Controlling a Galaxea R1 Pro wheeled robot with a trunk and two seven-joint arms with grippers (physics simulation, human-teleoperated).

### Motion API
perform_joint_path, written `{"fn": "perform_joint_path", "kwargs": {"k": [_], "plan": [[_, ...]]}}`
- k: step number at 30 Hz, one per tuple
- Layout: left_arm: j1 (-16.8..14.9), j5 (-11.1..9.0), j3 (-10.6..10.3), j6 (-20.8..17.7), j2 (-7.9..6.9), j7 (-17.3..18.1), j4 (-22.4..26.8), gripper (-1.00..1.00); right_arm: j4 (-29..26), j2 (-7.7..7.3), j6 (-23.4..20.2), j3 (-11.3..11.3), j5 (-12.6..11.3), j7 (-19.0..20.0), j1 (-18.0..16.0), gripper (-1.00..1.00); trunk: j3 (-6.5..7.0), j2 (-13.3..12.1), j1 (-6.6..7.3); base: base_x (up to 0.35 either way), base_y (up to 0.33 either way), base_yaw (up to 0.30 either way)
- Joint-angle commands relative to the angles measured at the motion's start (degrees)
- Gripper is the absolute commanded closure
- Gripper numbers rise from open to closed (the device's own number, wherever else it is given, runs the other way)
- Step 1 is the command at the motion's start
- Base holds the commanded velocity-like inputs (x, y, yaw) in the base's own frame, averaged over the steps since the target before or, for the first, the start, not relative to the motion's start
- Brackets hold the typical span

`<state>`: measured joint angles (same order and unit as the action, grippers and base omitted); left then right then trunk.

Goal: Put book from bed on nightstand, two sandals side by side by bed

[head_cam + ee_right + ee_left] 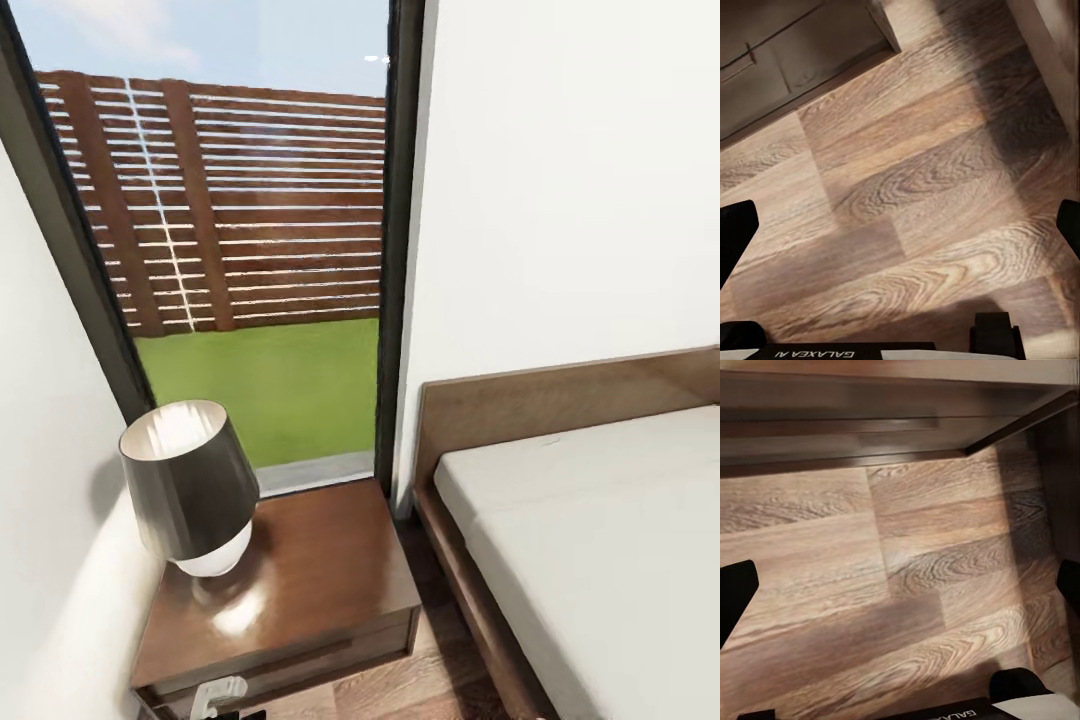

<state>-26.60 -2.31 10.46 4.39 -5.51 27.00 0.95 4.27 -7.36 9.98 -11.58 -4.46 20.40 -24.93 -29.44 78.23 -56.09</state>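
Glossy nightstand beside brown-framed bed

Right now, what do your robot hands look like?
Not much shows. My left gripper has black fingers at the picture's edges, above a black-and-white wrist part with pale lettering. My right gripper has matching black fingers, and its wrist part reads GALAXEA AI, printed upside down.

Nightstand top mostly bare; lamp blocks its window-side corner. Narrow floor strip runs between nightstand and bed.
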Motion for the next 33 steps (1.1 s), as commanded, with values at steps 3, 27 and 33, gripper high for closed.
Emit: {"fn": "perform_joint_path", "kwargs": {"k": [3, 27, 33], "plan": [[-0.03, -0.24, 0.08, 0.10, -0.02, 0.25, -0.07, -1.00, 0.30, -0.02, 0.31, -0.11, -0.38, 0.30, -0.12, -1.00, -0.06, 0.03, 0.00, 0.000, 0.000, -0.284], [-0.03, -0.24, 0.08, 0.10, -0.02, 0.25, -0.07, -1.00, 0.30, -0.02, 0.31, -0.11, -0.18, 0.31, -0.12, -1.00, -0.06, 0.03, 0.00, 0.000, 0.000, -0.284], [-0.03, -0.24, 0.08, 0.10, -0.02, 0.25, -0.07, -1.00, 0.30, -0.02, 0.31, -0.11, -0.20, 0.26, -0.12, -1.00, -0.06, 0.03, 0.00, 0.000, 0.000, -0.284]]}}
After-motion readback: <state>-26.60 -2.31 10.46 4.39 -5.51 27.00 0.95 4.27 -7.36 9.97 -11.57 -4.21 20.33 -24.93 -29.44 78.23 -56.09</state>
